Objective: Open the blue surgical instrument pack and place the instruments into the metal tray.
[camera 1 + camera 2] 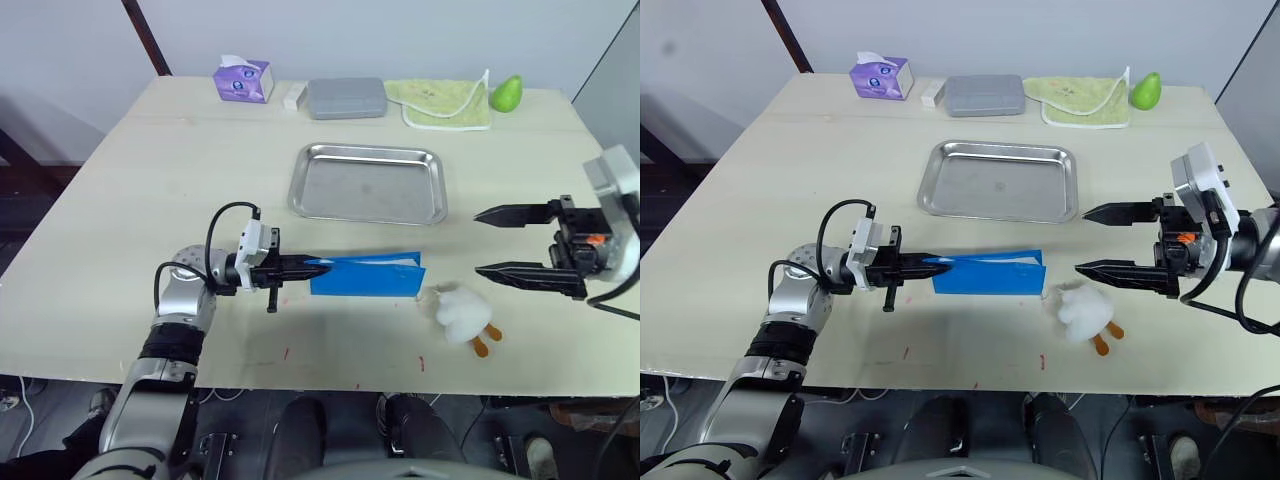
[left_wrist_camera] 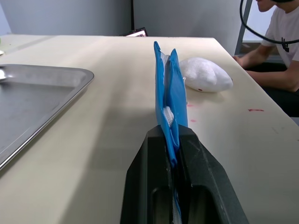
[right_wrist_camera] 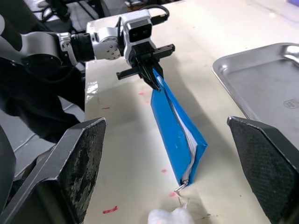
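The blue surgical instrument pack (image 1: 368, 275) stands on its long edge on the table, in front of the metal tray (image 1: 368, 183). My left gripper (image 1: 318, 266) is shut on the pack's left end, and the blue wrap sits pinched between its fingers (image 2: 196, 154). The pack's right end gapes a little, showing whitish lining and a thin silvery bit (image 3: 180, 188). The rest of the instruments are hidden inside. My right gripper (image 1: 478, 242) hovers open to the right of the pack, holding nothing. The tray is bare.
A white plush duck (image 1: 462, 313) lies just right of the pack, below my right gripper. Along the far edge stand a purple tissue box (image 1: 243, 80), a grey case (image 1: 346, 98), a white-trimmed green cloth (image 1: 445, 103) and a green fruit (image 1: 506, 94). A person (image 2: 275, 46) sits at the near edge of the table.
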